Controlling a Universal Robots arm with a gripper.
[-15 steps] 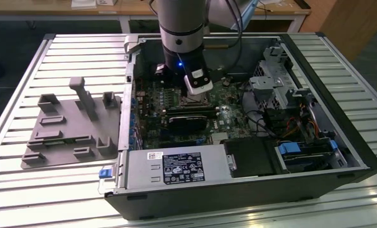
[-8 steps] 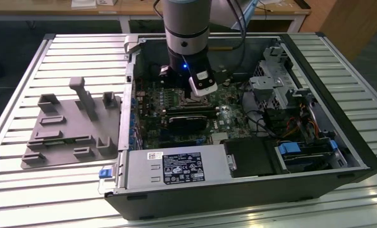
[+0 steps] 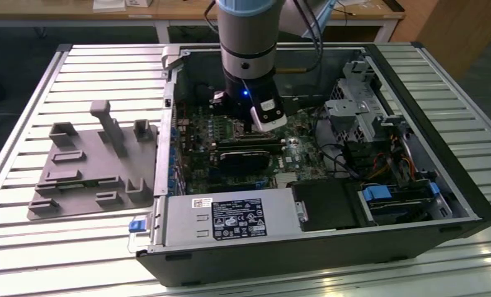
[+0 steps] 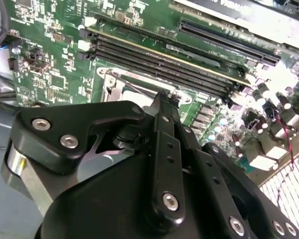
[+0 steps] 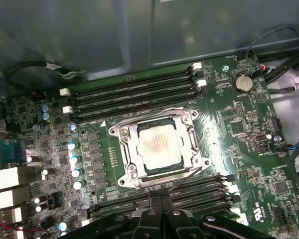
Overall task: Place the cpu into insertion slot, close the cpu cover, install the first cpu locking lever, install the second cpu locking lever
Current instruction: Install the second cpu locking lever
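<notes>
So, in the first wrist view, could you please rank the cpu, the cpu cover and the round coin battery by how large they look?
1. cpu cover, the silver frame lying closed around the chip.
2. cpu, sitting inside that frame.
3. coin battery, clearly smallest.

All three lie on the same board, so nearness hardly skews this.

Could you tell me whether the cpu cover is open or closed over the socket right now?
Closed. In the first wrist view the cpu cover lies flat as a silver frame around the cpu, whose metal top shows through its cut-out.
</notes>
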